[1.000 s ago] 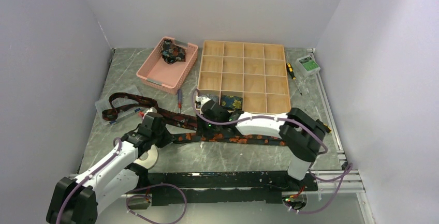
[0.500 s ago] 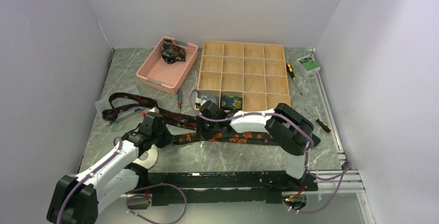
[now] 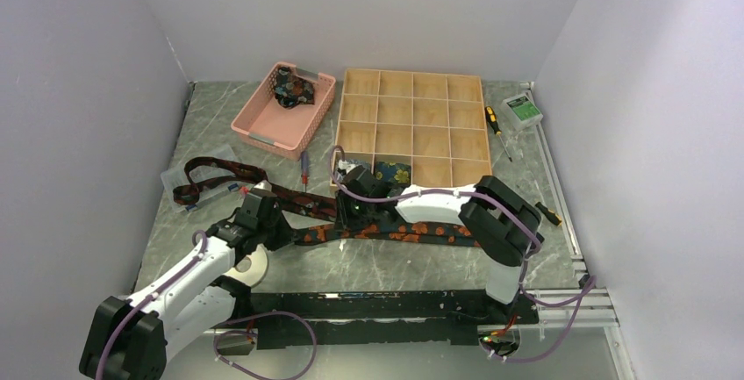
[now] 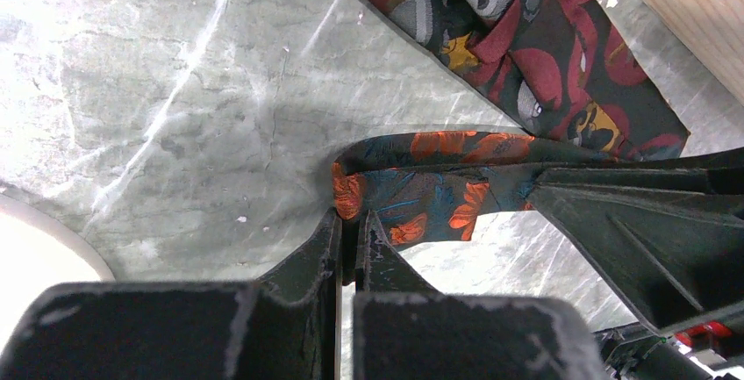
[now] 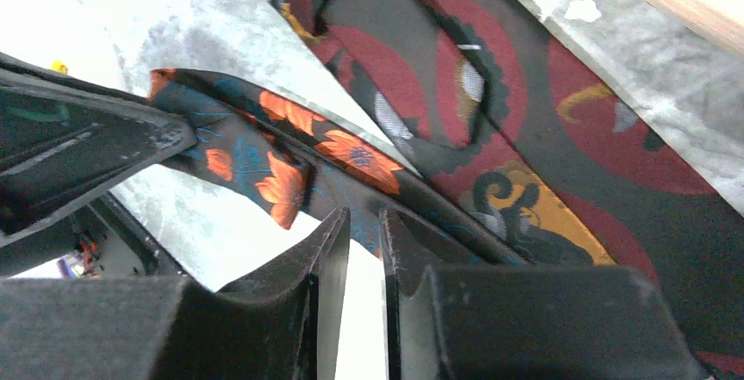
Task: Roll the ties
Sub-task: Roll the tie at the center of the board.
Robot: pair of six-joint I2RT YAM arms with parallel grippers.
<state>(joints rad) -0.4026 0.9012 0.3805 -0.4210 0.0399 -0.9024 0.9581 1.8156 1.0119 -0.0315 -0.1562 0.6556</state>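
**Table (image 3: 368,261), grey marble pattern: contents**

- Orange-flowered tie (image 3: 412,236): dark, lying flat across the near middle, running left to right. Its left end is folded over.
- Left claw (image 4: 353,222): clenched on that folded left end, the cloth pinched between its fingertips.
- Right claw (image 5: 365,222): just right of the left claw, over the same tie. Its jaws stand a narrow gap apart with the tie's edge at the tips. Whether it grips cannot be told.
- Maroon tie (image 3: 289,194): just beyond the orange one, running left to a loop at the left edge.
- Wooden divided box (image 3: 411,72): far middle. A rolled yellow-flowered tie (image 3: 392,172) sits in the near row, second compartment from the left.
- Pink basket (image 3: 254,125): far left, holding a bundled tie (image 3: 292,92).
- White tape ring (image 3: 252,266): near left, beside the left arm.
- Screwdriver (image 3: 494,119): right of the box.
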